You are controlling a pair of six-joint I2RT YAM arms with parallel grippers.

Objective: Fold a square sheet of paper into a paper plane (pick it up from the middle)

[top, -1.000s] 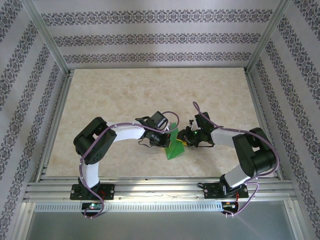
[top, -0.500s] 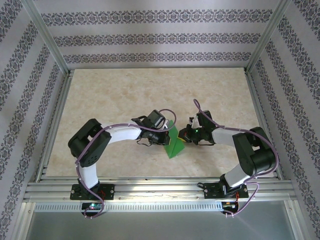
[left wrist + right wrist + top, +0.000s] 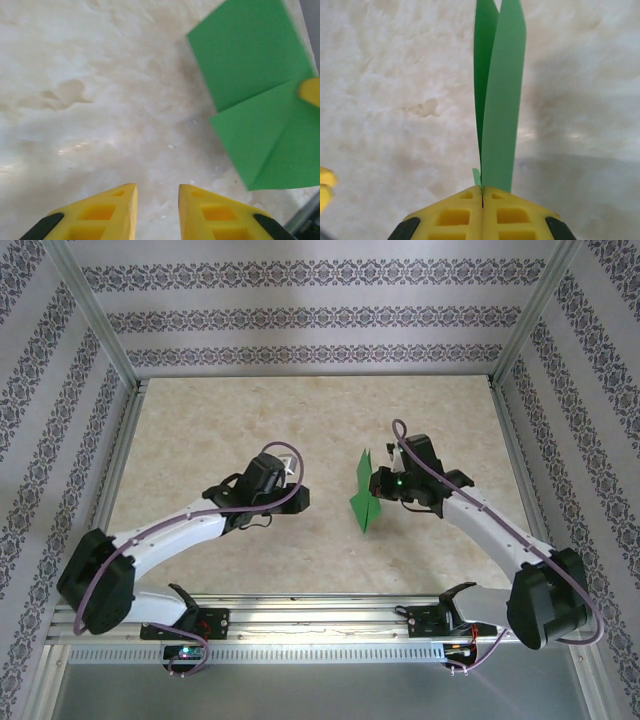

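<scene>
Top external: square sheet of paper (image 3: 367,506), seemingly half-folded, now pinched by the closed right end effector (image 3: 482,192) alone; left end effector (image 3: 157,194), slightly parted, withdrew empty.

Bright, even light; faint glare on the table (image 3: 75,145), soft grey shadow beside the green paper (image 3: 502,100), its edges slightly blurred.

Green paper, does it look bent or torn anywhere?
No tear shows. The green paper is creased and pinched in the right end effector, and its two layers gape apart instead of lying flat together.
</scene>
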